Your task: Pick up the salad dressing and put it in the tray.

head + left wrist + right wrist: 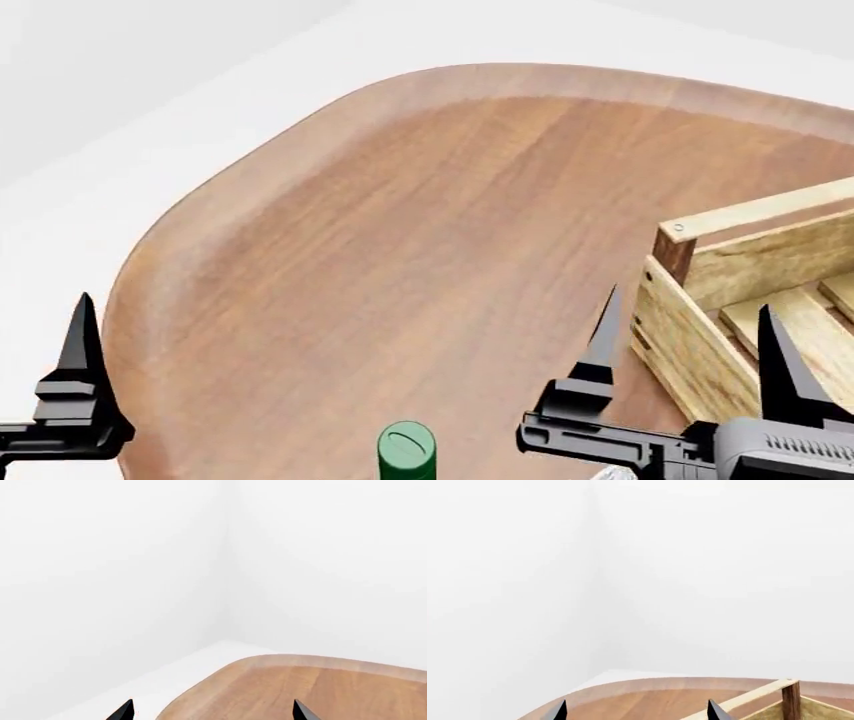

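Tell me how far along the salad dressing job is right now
Nothing looks done yet. The salad dressing stands on the wooden table, outside the tray at the right. Neither tool holds anything: the right tool is open over the tray's near corner, and the left tool is open and empty. Grasping, lifting and placing all remain.

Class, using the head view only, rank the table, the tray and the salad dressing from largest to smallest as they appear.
1. Table
2. Tray, cut off at the frame edge
3. Salad dressing, only its green top showing
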### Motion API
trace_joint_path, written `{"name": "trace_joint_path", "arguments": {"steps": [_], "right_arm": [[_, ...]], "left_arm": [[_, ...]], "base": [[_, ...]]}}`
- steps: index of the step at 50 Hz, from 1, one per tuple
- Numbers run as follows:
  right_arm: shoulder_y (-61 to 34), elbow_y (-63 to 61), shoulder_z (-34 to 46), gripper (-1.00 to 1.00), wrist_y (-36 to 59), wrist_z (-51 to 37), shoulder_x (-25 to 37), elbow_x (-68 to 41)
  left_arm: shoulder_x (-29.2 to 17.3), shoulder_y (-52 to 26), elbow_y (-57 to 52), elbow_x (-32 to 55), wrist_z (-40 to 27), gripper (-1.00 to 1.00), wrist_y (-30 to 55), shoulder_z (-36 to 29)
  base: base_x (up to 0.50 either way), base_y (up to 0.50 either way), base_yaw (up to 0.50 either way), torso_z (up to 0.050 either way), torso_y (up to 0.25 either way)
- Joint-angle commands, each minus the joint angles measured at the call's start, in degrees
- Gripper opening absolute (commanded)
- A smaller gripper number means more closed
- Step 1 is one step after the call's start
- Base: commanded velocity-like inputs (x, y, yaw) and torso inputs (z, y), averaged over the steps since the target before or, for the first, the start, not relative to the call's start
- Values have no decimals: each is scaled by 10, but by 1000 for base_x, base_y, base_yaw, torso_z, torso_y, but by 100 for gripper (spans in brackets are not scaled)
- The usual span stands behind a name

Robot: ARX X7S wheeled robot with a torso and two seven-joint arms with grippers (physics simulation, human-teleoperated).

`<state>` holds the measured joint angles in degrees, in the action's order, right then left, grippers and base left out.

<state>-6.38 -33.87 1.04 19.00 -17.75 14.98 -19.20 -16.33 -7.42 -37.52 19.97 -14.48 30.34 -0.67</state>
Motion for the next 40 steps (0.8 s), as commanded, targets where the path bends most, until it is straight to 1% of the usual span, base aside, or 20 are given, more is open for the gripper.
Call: {"name": "trace_joint_path", "arguments": {"steps": [1, 3, 4, 5, 9, 11, 13, 14, 15, 16, 19, 20, 22, 24, 28, 32, 35, 40], "right_arm": [[-4, 5, 11, 100, 26, 9, 9, -21], [-5, 5, 11, 100, 27, 9, 10, -21], [2, -2, 43, 100, 40, 43, 39, -15], [1, -5, 47, 100, 51, 35, 42, -7], [3, -9, 40, 100, 55, 31, 47, -9], [3, -15, 27, 100, 76, 39, 56, -36], [11, -10, 55, 100, 51, 59, 78, 2], [17, -2, 82, 100, 35, 95, 103, 16], [17, -1, 82, 100, 34, 95, 103, 16], [17, 2, 85, 100, 43, 115, 115, 1], [13, 6, 75, 100, 62, 125, 123, -25], [10, 3, 63, 100, 94, 133, 131, -59], [9, -1, 71, 100, 123, 154, 157, -72], [11, 1, 78, 100, 129, 164, 169, -70], [24, 15, 116, 100, 112, 176, 204, -12], [40, 8, 112, 100, 105, 182, 231, 0], [41, 14, 111, 100, 102, 187, 237, 2], [54, 21, 146, 100, 83, 193, 262, 53]], "left_arm": [[-2, -3, 0, 4, -2, 100, 2, -2], [-3, -3, 0, 5, -3, 100, 2, -2], [-4, -4, -2, 6, -3, 100, 4, -2], [-4, -4, -2, 6, -3, 100, 4, -2], [-5, -4, -1, 7, -3, 100, 3, -3], [-6, -3, -1, 7, -3, 100, 2, -3], [-7, -2, 0, 7, -3, 100, 0, -3], [-7, -1, 1, 6, -3, 100, -1, -3], [-7, -1, 1, 6, -3, 100, -1, -3], [-7, 0, 2, 6, -4, 100, -2, -3], [-8, 0, 2, 5, -5, 100, -3, -4], [-8, 0, 1, 5, -5, 100, -2, -5], [-9, 0, 1, 6, -6, 100, -1, -4], [-9, -1, 2, 7, -7, 100, -1, -4], [-10, 0, 3, 6, -6, 100, -4, -6], [-11, 0, 5, 7, -7, 100, -4, -7], [-11, 0, 7, 6, -7, 100, -6, -9], [-11, 0, 9, 6, -8, 100, -7, -10]], "base": [[0, 0, 0, 0, 0], [0, 0, 0, 0, 0], [0, 0, 0, 0, 0], [0, 0, 0, 0, 0], [0, 0, 0, 0, 0], [0, 0, 0, 0, 0], [0, 0, 0, 0, 0], [0, 0, 0, 0, 0], [0, 0, 0, 0, 0], [0, 0, 0, 0, 0], [0, 0, 0, 0, 0], [0, 0, 0, 0, 0], [0, 0, 0, 0, 0], [0, 0, 0, 0, 0], [0, 0, 0, 0, 0], [0, 0, 0, 0, 0], [0, 0, 0, 0, 0], [0, 0, 0, 0, 0]]}}
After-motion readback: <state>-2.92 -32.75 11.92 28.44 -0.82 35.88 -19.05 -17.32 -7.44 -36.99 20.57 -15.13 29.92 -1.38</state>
